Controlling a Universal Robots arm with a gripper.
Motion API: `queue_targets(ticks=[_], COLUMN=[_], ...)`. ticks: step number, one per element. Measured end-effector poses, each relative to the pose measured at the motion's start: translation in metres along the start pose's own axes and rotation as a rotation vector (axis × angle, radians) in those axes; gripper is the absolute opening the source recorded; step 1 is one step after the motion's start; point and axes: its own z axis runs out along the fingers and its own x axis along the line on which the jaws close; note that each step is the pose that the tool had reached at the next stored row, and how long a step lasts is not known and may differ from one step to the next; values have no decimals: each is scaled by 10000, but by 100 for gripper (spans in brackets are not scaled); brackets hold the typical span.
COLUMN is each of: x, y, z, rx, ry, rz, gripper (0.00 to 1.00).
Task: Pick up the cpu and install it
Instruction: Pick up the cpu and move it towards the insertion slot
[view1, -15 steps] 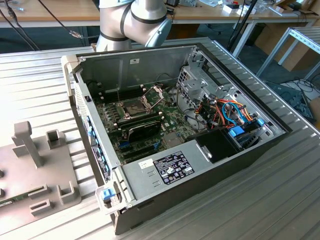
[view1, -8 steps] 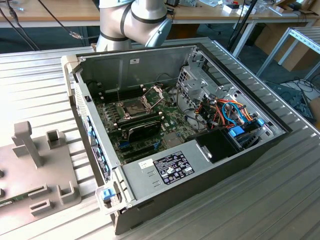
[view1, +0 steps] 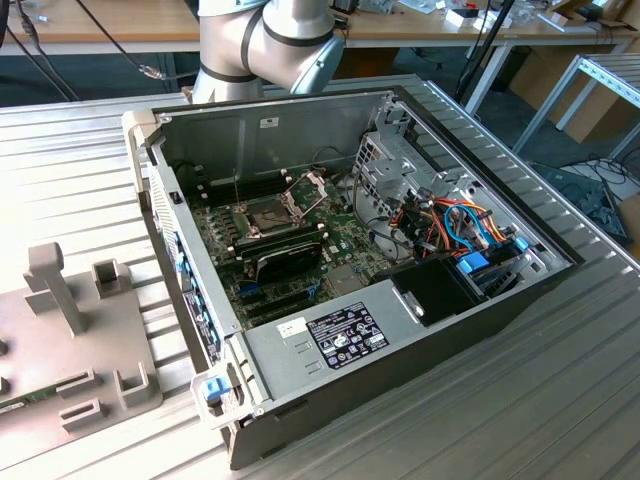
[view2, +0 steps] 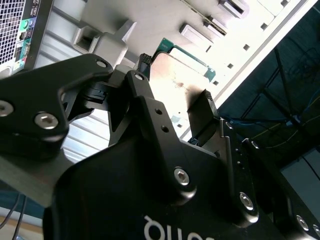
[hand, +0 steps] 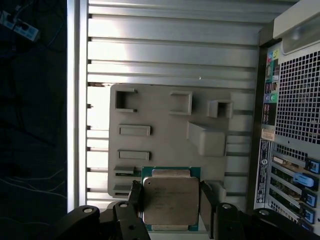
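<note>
Gripper, black two-finger type, set narrow, pinching the small flat square cpu with its dull silver-grey metal lid by two opposite edges, as far as I can judge. That cpu is at the pale grey plastic fixture plate, beside the open desktop case; can't tell if lifted. I judge it light, rigid, slick-topped, with a fragile underside: hold by the edges only.

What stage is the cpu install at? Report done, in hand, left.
Done: the socket frame stands hinged open over the socket on the motherboard.
In hand: the pincer straddles the cpu at the grey fixture plate; I cannot tell whether the chip is gripped or lifted.
Left: the cpu is not yet in the socket, which looks empty.
</note>
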Motion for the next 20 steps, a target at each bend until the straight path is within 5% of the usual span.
queue_targets(ticks=[20], x=[-107], y=[-4], z=[1], rx=[1], ry=[1], rz=[-1], gripper=[55])
